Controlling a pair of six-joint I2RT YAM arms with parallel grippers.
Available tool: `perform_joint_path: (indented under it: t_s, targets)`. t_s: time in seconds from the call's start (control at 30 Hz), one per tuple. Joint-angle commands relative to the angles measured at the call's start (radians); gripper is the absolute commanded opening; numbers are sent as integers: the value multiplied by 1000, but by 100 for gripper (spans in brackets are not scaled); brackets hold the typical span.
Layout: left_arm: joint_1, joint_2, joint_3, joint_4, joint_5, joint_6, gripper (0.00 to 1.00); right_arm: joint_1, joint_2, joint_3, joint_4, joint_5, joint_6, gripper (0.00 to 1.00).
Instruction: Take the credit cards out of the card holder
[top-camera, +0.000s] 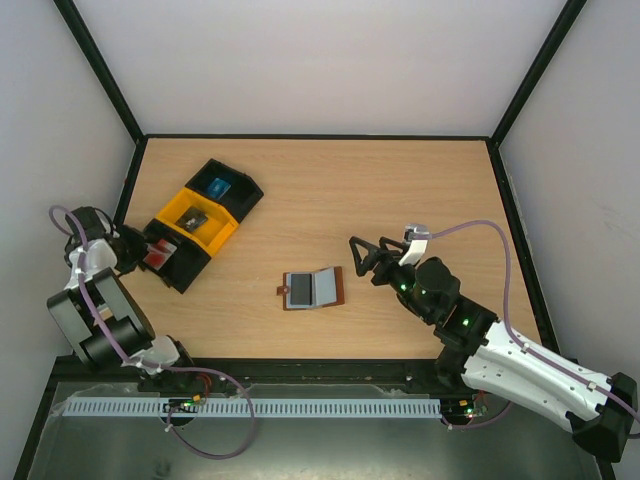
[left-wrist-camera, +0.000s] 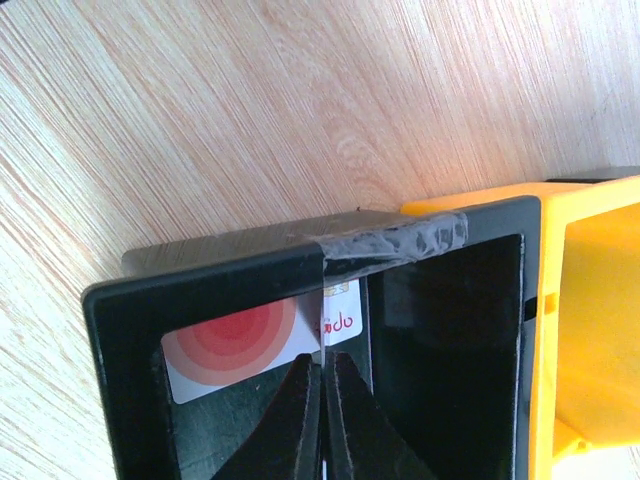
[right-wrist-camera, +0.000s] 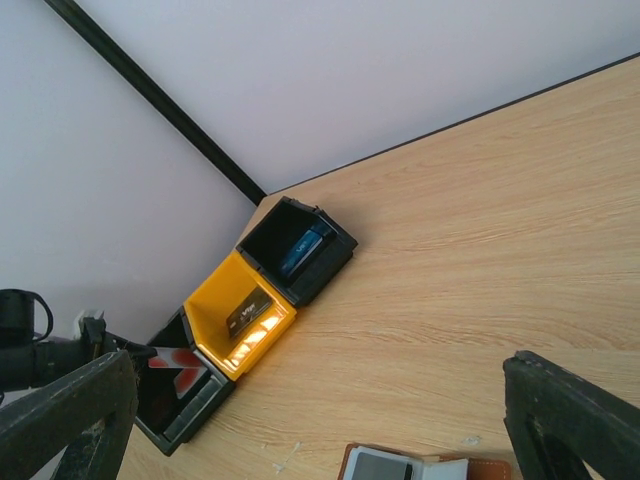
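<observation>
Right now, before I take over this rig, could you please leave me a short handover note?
Left gripper: shut, tips at the red card inside the near black bin; I cannot tell whether it pinches the card.
Right gripper: open, empty, hovering just right of the card holder.
Card holder: lies open mid-table. Dark grey card in the yellow bin, blue card in the far black bin.
Done: three cards in bins.
Left: check the grey rectangle in the holder's left half; it may be another card.
</observation>
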Motion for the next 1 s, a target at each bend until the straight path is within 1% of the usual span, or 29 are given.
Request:
perform_joint_path:
  t_s: [0.0,0.1,0.17,0.4,0.47,0.63,0.73,0.83,0.97]
  targets:
    - [-3,27,57,-26,-17,15,3,2,4,31,20,29,-16,97]
    - [-3,36,66,-29,-13,16,3,2,13,43,17,20,-18,98]
    - [-5,36,68,-30,-34,15,4,2,21,44,21,15,-16,98]
    - [-12,67,91,-54,-88,18,10,2,48,46,37,-10,-4,98]
    - [-20,59,90,-50,-99,11,15,2,55,47,34,-16,-5,98]
    - [-53,46,90,-51,-139,-6,21,2,39,30,28,-6,-4,97]
    - [-61,31,83,-35,-163,-23,28,3,32,21,24,-8,-5,97]
    - [-63,6,79,-9,-154,-43,34,3,37,21,13,-21,4,98]
    - [-68,-30,79,3,-154,-69,38,2,44,22,7,-43,16,98]
